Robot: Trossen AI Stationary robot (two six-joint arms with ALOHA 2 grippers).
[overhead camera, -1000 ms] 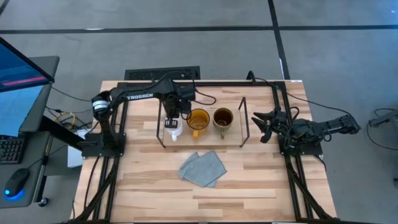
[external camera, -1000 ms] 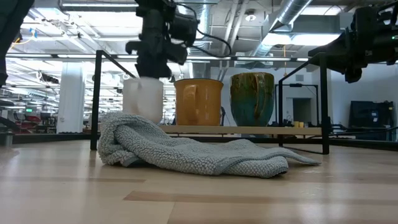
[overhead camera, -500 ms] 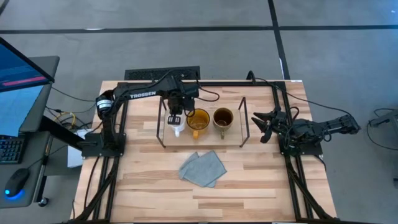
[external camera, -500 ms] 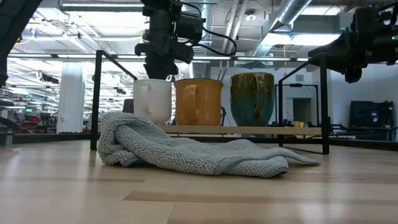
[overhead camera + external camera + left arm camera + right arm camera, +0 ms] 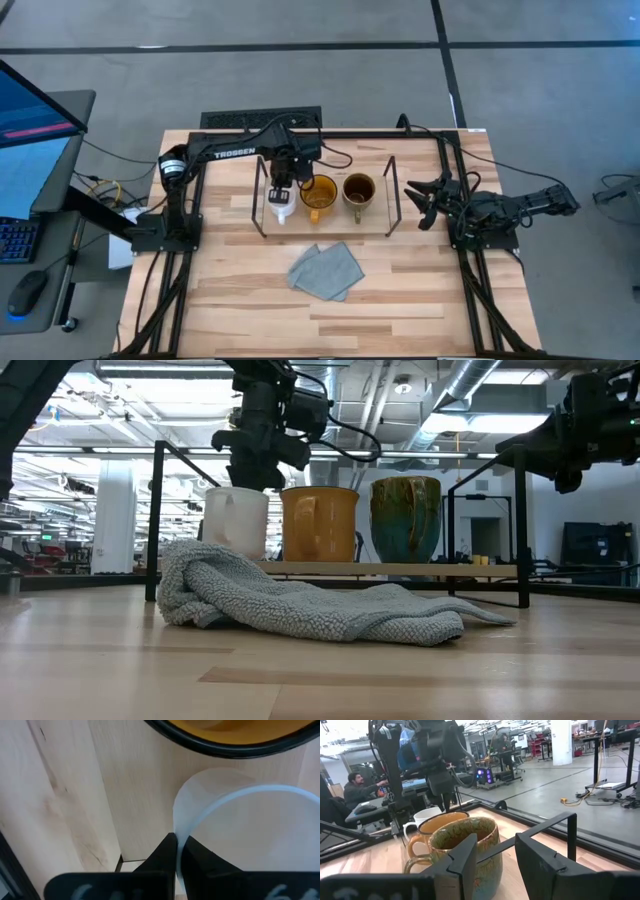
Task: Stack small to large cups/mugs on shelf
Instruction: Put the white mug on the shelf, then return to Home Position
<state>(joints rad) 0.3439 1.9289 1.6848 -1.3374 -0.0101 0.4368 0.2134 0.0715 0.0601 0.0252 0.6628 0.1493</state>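
Left jaws (image 5: 176, 852) clamp white mug (image 5: 236, 520) rim; mug upright. Right jaws (image 5: 495, 855) open.

On the table (image 5: 420, 290) the shelf (image 5: 325, 222) carries three mugs in a row: the small mug (image 5: 281, 208) leftmost, the middle mug (image 5: 318, 193) beside it, the third mug (image 5: 358, 189) rightmost. The cloth (image 5: 326, 270) lies in front of the shelf (nearer the table's front edge), partly hiding the small mug in the low view
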